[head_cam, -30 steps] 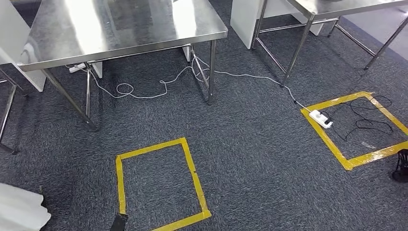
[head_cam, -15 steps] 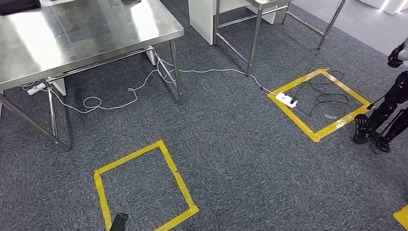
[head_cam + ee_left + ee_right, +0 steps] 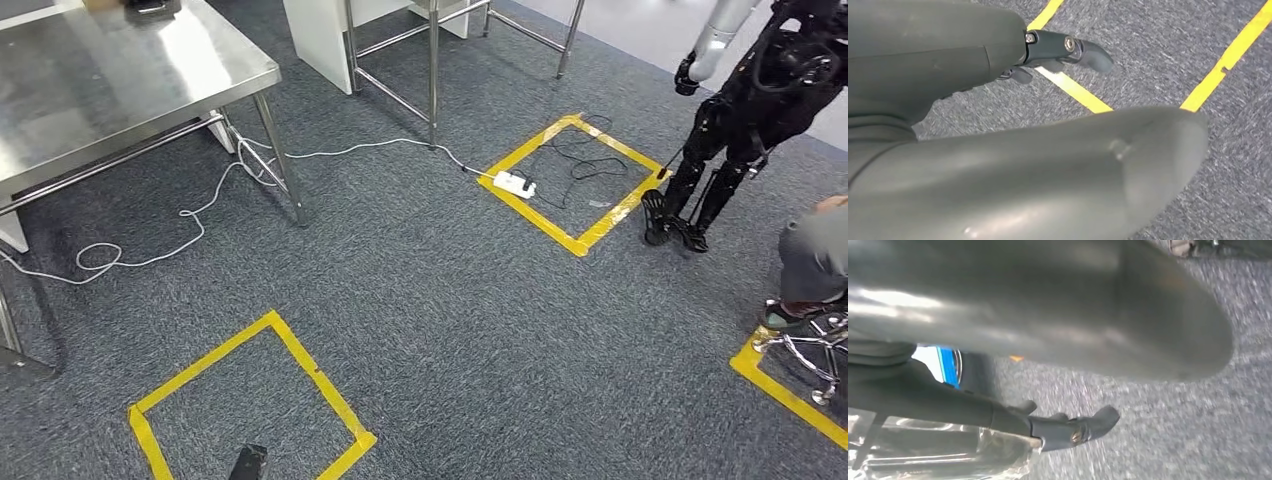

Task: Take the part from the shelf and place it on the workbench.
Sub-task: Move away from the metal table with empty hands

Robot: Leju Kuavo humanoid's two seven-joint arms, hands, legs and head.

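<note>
The steel workbench [image 3: 120, 80] stands at the upper left of the head view, with a dark object [image 3: 150, 8] at its far edge. In the left wrist view my left hand [image 3: 928, 60] hangs over grey carpet. Its thick thumb [image 3: 1048, 165] and a dark finger [image 3: 1083, 50] are apart, with nothing between them. In the right wrist view my right hand [image 3: 998, 315] also hangs over carpet. Something clear and glossy [image 3: 923, 455] lies against its dark fingers [image 3: 1073, 430], beside a blue and white patch [image 3: 945, 365]. Whether the hand holds it is unclear.
Yellow tape squares mark the carpet near me [image 3: 300, 360] and farther right [image 3: 560, 235]. A white power strip [image 3: 512, 183] lies at the edge of one square, and its cable [image 3: 200, 215] trails under the table. Another black robot [image 3: 745, 120] stands at right beside a seated person [image 3: 815, 255] on a wheeled chair [image 3: 800, 345].
The whole head view has swung right: the table and tape squares slid left, and the seated person and more of the other robot came into the picture.
</note>
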